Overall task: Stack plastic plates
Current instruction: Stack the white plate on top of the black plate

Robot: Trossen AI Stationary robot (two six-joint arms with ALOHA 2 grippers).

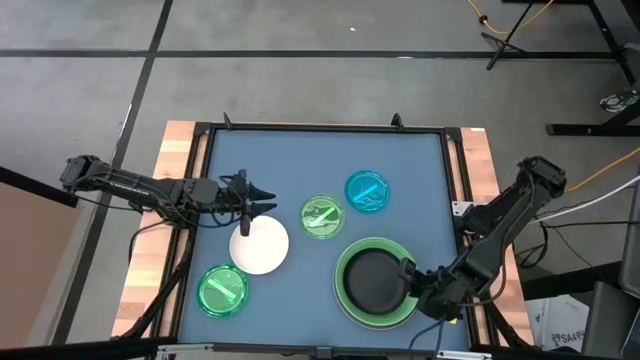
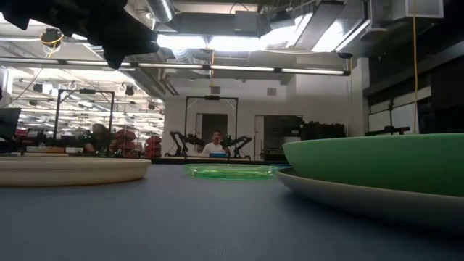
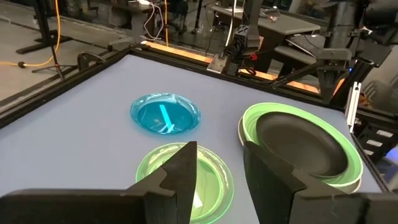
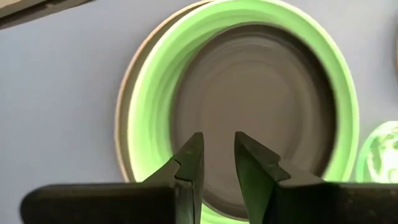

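Closest to the low camera sits the large light green plate (image 2: 377,163), nested on a pale grey plate (image 2: 348,197) whose rim shows beneath it. From above, that stack (image 1: 375,282) also carries the black plate (image 1: 374,279) on top, so three plates are piled at the near right of the blue table (image 1: 300,160). Four plates lie single: one white plate (image 1: 260,246) left of centre, two small translucent green plates (one (image 1: 322,216) near the middle, the other (image 1: 222,291) at the near left), and one small translucent blue plate (image 1: 367,191) farther back. That makes seven plates in all. The right gripper (image 4: 217,152) hovers at the stack's right edge, over the black plate's rim, its fingers set a narrow gap apart with nothing between them. The left gripper (image 3: 217,162) hangs high above the white plate's far edge, pointing toward the central green plate, its fingers likewise parted a little and empty.
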